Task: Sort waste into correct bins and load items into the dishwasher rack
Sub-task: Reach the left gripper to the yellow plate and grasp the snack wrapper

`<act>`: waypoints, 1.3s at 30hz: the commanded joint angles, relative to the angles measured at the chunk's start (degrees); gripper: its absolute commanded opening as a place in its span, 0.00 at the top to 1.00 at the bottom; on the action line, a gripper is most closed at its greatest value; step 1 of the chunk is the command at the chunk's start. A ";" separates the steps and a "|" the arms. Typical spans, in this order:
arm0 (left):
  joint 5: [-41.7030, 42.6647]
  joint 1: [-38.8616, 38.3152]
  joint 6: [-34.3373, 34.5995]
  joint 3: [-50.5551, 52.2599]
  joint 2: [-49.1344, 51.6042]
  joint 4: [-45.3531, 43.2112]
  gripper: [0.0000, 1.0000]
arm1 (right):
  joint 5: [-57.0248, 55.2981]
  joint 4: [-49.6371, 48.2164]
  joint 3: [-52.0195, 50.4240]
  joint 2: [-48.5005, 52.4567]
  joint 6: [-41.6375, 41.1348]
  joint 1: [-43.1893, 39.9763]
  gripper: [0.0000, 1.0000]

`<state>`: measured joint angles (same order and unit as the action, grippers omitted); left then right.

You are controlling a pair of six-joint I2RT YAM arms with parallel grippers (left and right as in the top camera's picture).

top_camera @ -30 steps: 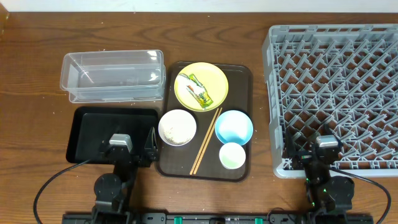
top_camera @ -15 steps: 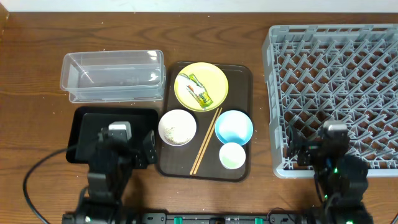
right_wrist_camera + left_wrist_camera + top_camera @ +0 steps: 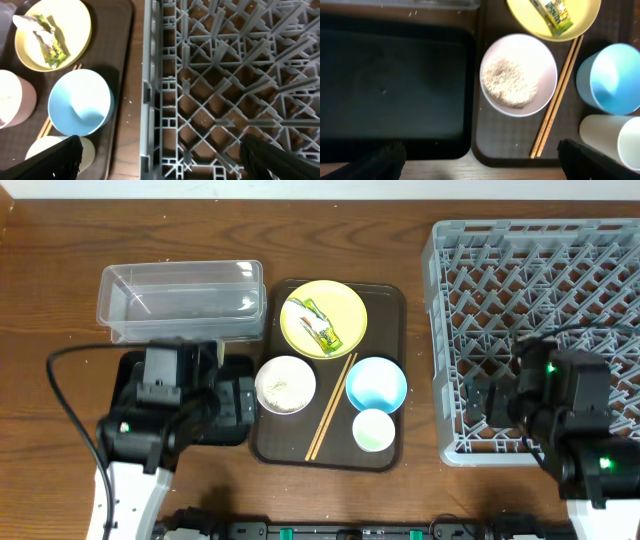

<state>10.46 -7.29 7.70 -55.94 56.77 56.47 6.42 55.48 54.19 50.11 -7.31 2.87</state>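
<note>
The yellow plate (image 3: 323, 318) holds the green-yellow wrapper (image 3: 322, 326). The white bowl (image 3: 285, 384) holds rice grains (image 3: 510, 82). The light blue bowl (image 3: 376, 384), the pale cup (image 3: 373, 430) and the chopsticks (image 3: 330, 408) lie beside them. The clear tub (image 3: 180, 300) stands behind the black tray (image 3: 130, 375). The grey rack (image 3: 540, 300) is on the right. My left gripper (image 3: 485, 167) is open and empty, above the gap between the black tray (image 3: 395, 85) and the white bowl (image 3: 545, 60). My right gripper (image 3: 165, 167) is open and empty over the rack's (image 3: 225, 75) near left corner.
The plate, bowls, cup and chopsticks all sit on a dark brown serving tray (image 3: 385, 305) in the middle of the wooden table. A black cable (image 3: 70, 400) loops from the left arm at the left. The rack's near wall (image 3: 150, 100) stands close to the serving tray.
Both arms have risen a little. The left still hangs over the black tray and the right over the rack's near left corner.
</note>
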 commanded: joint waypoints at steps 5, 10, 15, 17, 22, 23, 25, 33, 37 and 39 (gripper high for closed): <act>2.51 -0.20 0.50 -1.68 3.61 -1.38 0.00 | 2.01 0.85 1.33 2.47 -0.79 0.52 0.01; 5.38 -0.20 1.07 -1.68 4.81 -10.93 0.01 | 2.01 1.05 1.31 2.47 -0.79 0.52 0.01; 5.31 -0.20 3.78 -1.84 10.14 -19.80 0.02 | 2.01 -0.04 1.31 2.47 -0.81 0.52 0.01; 5.35 -0.20 4.72 -1.86 12.70 -23.21 0.03 | 2.01 0.00 1.31 2.45 -0.81 0.52 0.01; 5.35 -1.97 5.77 -1.86 18.82 -33.27 0.04 | 1.99 0.00 1.31 2.47 -0.81 0.52 0.01; 5.35 -2.69 5.77 -1.86 19.78 -34.97 0.04 | 1.99 0.00 1.31 2.47 -0.81 0.52 0.01; 4.81 -4.37 5.75 -1.86 21.84 -38.36 0.04 | 1.99 0.02 1.31 2.47 -0.81 0.52 0.01; -1.05 -10.58 9.16 -1.86 31.01 -47.34 0.04 | 1.99 0.07 1.31 2.47 -0.81 0.52 0.01; -1.07 -12.87 9.60 -1.86 36.02 -51.63 0.04 | 1.99 0.07 1.31 2.47 -0.81 0.52 0.01; -1.11 -13.62 9.60 -1.86 38.45 -53.83 0.04 | 1.99 0.09 1.31 2.47 -0.81 0.52 0.01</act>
<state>10.55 -19.90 16.36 -56.73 92.73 4.16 8.10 55.57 54.43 52.75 -7.44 2.87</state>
